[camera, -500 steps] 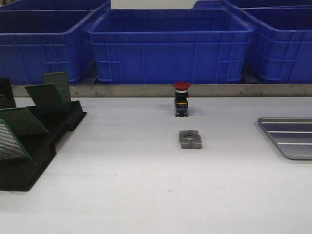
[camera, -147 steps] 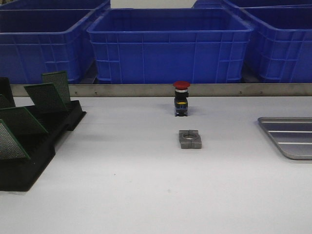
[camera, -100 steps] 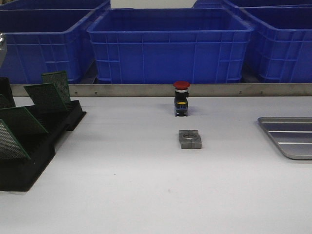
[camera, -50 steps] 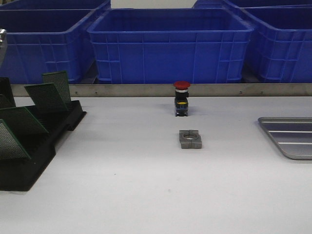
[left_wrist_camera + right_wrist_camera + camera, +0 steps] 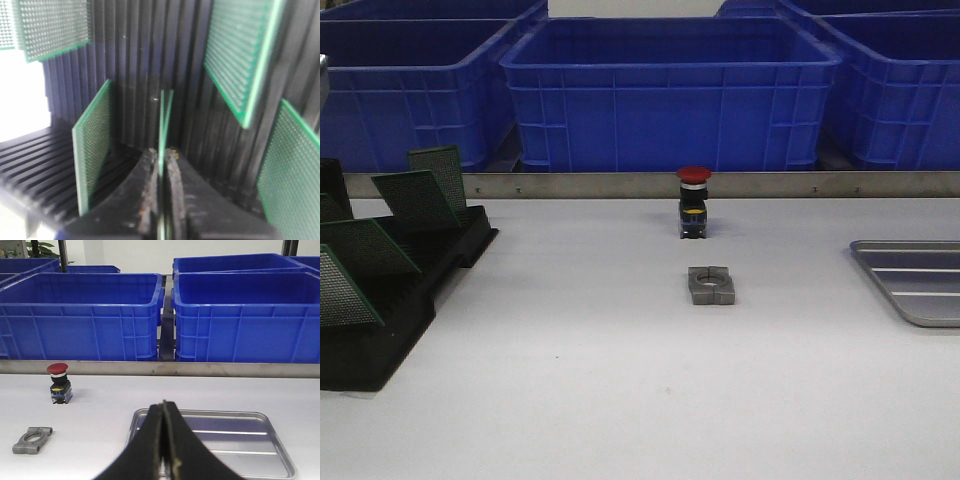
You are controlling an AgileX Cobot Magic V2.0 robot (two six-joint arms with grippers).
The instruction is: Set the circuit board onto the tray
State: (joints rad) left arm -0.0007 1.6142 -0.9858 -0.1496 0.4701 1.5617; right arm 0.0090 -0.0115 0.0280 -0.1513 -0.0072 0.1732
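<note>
The left hand (image 5: 161,172) is clamped on the top edge of a thin, light, stiff circuit board (image 5: 164,125) standing in the rack (image 5: 130,65); grip edges only, while the right hand (image 5: 163,440) is closed empty.

Red-capped push button (image 5: 693,203) center far, grey metal clamp block (image 5: 710,285) just nearer; blue bins (image 5: 670,90) behind table.
</note>
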